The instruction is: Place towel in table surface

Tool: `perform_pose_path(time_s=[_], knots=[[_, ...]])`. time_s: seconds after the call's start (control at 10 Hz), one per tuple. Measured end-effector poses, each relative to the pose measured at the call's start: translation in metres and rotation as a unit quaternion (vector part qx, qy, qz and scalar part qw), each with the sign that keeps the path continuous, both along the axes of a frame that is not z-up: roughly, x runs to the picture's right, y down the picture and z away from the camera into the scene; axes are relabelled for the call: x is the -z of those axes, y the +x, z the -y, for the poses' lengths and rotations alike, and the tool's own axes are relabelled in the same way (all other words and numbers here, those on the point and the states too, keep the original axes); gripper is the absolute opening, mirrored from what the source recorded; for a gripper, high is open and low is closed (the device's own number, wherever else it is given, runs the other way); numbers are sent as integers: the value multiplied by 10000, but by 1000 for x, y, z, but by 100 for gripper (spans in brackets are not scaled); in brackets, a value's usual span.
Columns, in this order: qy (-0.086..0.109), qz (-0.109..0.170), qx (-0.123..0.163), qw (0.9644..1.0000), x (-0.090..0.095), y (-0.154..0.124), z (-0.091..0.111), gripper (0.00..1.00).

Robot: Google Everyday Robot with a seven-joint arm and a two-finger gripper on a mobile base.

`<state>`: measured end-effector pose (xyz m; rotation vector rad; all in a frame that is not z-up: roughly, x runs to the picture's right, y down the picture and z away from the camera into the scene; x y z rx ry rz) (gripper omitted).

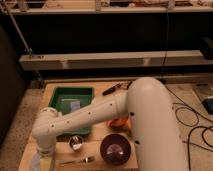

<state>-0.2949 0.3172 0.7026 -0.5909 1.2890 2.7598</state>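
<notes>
The gripper [44,156] on the white arm is held low over the near left corner of the light tan wooden table surface [100,90], the small, soft, pale blue-grey towel [34,162] is seen just under it on its left, and whether the towel is gripped cannot be told.

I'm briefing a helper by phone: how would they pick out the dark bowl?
On the wooden table, look along the near edge, past the green tray. The purple bowl sits right of the small metal cup, far from the gripper at the near left corner. It is the biggest, darkest round dish there.
</notes>
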Motion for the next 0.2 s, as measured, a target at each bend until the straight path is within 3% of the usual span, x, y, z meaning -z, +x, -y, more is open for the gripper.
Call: perform_pose_path(time_s=[0.2], knots=[[-116,695,-854,9939,1,9,9,80]])
